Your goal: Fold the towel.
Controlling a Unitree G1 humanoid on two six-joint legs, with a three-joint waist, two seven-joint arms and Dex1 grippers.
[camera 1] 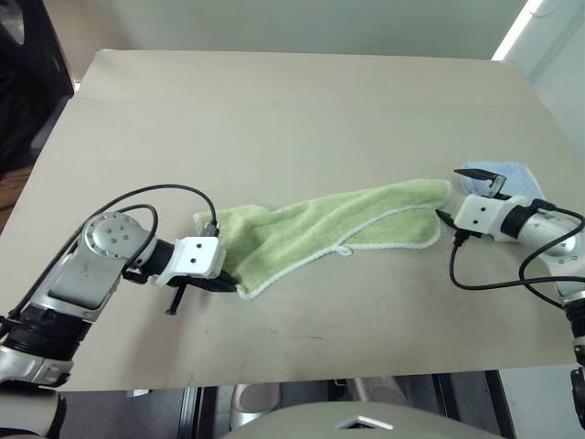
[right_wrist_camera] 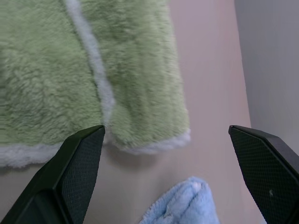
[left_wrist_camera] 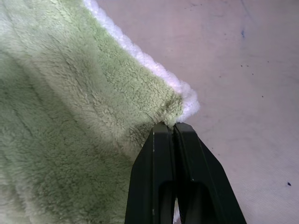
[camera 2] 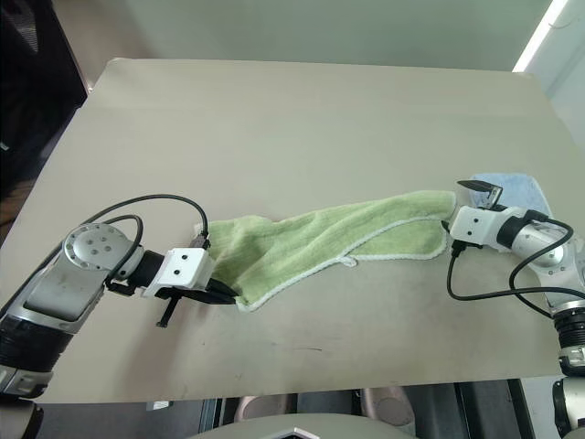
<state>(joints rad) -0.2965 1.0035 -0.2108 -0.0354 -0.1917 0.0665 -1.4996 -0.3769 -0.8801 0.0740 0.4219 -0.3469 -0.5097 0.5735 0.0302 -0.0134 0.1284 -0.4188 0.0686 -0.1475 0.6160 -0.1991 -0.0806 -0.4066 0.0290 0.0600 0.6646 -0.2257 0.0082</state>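
The light green towel (camera 1: 338,224) lies stretched in a loose band across the table, its white stitched edge along the near side and a small loop tag (camera 1: 345,249) at that edge. My left gripper (left_wrist_camera: 174,127) is shut on the towel's near left corner, also seen at the left gripper (camera 1: 230,285). My right gripper (camera 1: 450,194) stands open at the towel's right end. In the right wrist view its two fingers (right_wrist_camera: 79,158) are spread wide, with the towel's end corner (right_wrist_camera: 149,102) just ahead of them and nothing held.
A smaller pale blue cloth (camera 1: 505,174) lies behind the right gripper, close to the table's right edge. The beige table (camera 1: 274,110) has bare room beyond the towel. Black cables loop off both wrists.
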